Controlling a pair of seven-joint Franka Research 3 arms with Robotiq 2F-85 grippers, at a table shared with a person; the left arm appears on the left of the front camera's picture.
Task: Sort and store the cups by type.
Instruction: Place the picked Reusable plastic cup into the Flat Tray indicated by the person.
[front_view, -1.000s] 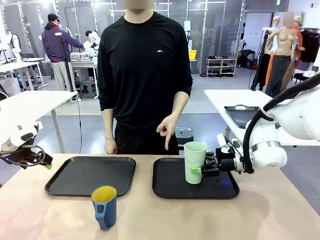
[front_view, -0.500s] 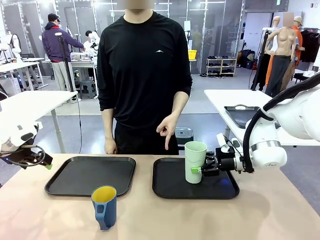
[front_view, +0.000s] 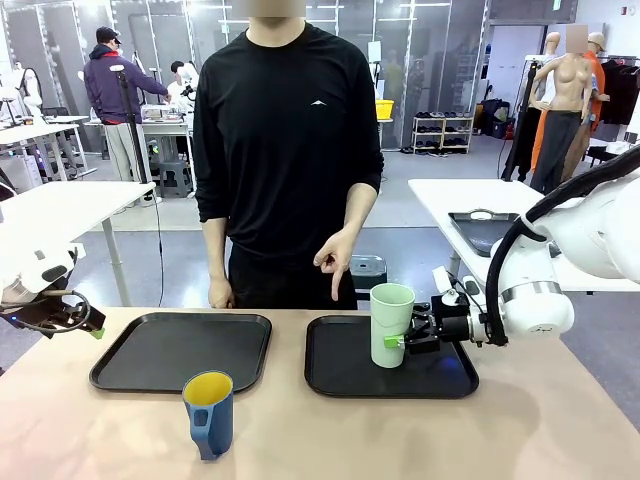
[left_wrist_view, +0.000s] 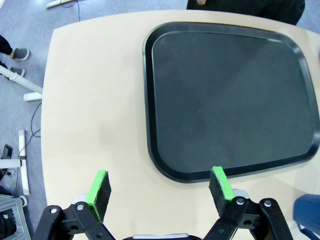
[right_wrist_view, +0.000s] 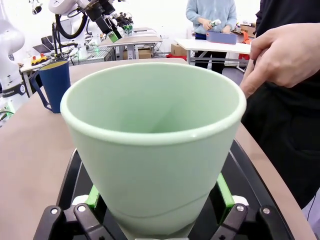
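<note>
The mint-green tumbler (front_view: 390, 325) is standing upright on the right tray (front_view: 340, 375), near its middle. The right hand (front_view: 396, 342) is reaching in from that tray's right side, its green pads (right_wrist_view: 224, 192) sitting on either side of the tumbler's base. They are merely flanking the cup, not pinching it. Across the bench (front_view: 520, 430), a person's hand (front_view: 335, 260) is pointing one finger down above the right tray's far edge. The dark blue mug (front_view: 208, 412), yellow inside, is standing on the bare bench well left of the right tray and nearer the robot. The left tray (front_view: 180, 350) is lying just beside the right tray. Beyond it, the left hand (left_wrist_view: 159, 187) is hovering with its fingers spread wide, holding nothing.
</note>
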